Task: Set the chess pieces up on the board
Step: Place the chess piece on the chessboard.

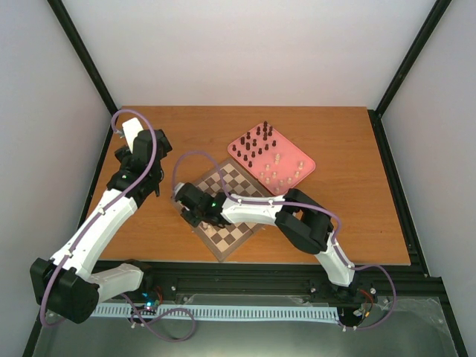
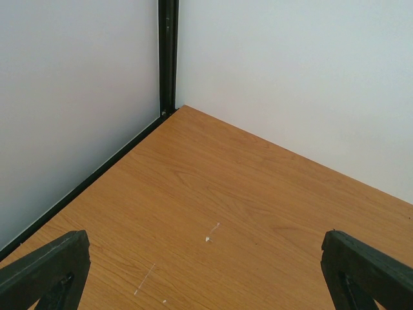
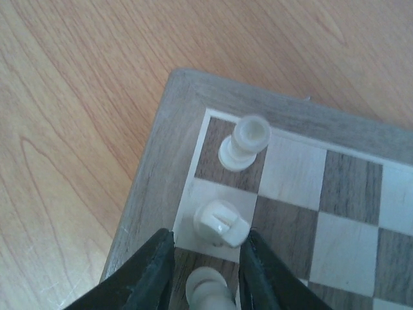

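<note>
The board (image 1: 236, 181) lies at the table's middle, set diagonally. My right gripper (image 1: 196, 216) hangs over its left corner. In the right wrist view three cream pieces stand along the board's edge (image 3: 169, 129): a rook (image 3: 244, 143) on the corner square, a knight (image 3: 221, 223) behind it, and a third piece (image 3: 208, 289). My right gripper (image 3: 206, 274) is narrowly open around that third piece, with small gaps on both sides. Dark pieces (image 1: 256, 141) and cream pieces (image 1: 284, 171) stand on the pink tray (image 1: 307, 165). My left gripper (image 1: 140, 140) is wide open and empty over bare table (image 2: 203, 242).
The pink tray sits just beyond the board's far right side, touching or nearly so. White walls and black frame posts (image 2: 168, 58) close the table's back and sides. The left arm hangs over the table's left part.
</note>
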Controlling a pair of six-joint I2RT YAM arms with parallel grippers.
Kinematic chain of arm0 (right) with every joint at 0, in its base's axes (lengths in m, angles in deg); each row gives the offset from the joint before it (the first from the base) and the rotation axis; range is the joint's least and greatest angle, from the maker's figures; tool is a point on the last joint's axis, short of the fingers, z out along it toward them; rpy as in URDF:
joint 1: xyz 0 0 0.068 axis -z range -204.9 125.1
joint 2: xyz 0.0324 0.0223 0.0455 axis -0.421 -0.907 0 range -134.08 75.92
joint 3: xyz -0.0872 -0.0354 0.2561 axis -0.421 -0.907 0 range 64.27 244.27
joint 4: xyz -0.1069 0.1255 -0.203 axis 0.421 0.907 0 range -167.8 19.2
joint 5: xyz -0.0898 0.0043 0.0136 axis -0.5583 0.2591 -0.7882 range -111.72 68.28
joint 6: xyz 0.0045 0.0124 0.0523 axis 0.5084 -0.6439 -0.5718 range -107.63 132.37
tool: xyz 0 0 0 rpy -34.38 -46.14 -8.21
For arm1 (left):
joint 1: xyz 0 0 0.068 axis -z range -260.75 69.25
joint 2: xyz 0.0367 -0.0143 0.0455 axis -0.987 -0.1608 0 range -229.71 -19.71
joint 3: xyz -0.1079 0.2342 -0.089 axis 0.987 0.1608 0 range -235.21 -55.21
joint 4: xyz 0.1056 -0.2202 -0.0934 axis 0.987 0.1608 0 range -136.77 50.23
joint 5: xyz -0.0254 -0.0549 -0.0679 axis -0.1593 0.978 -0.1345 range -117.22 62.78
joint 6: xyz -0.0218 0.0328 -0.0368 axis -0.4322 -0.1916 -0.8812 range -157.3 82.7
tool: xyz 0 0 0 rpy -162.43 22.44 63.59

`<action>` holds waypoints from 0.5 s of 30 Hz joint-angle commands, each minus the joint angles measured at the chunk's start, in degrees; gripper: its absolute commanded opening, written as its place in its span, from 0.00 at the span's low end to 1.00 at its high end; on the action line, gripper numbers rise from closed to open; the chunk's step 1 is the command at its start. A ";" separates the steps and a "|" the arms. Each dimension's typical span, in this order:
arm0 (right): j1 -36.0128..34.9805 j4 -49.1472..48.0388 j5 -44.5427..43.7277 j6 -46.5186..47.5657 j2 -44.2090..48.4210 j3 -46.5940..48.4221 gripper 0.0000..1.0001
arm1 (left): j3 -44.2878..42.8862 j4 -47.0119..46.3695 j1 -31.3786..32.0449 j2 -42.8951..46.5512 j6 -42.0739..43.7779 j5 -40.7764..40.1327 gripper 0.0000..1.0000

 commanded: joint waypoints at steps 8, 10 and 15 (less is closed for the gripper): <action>-0.59 -0.81 0.46 0.01 1.78 -2.57 0.32 | -0.50 -0.85 -0.28 -0.57 -0.04 -0.64 1.00; -0.58 -0.96 0.46 0.16 2.09 -2.74 0.32 | -0.45 -0.82 -0.27 -0.49 -0.09 -0.63 1.00; -0.59 -1.24 -0.38 0.42 2.81 -3.03 0.33 | -0.48 -0.82 -0.25 -0.40 -0.05 -0.48 1.00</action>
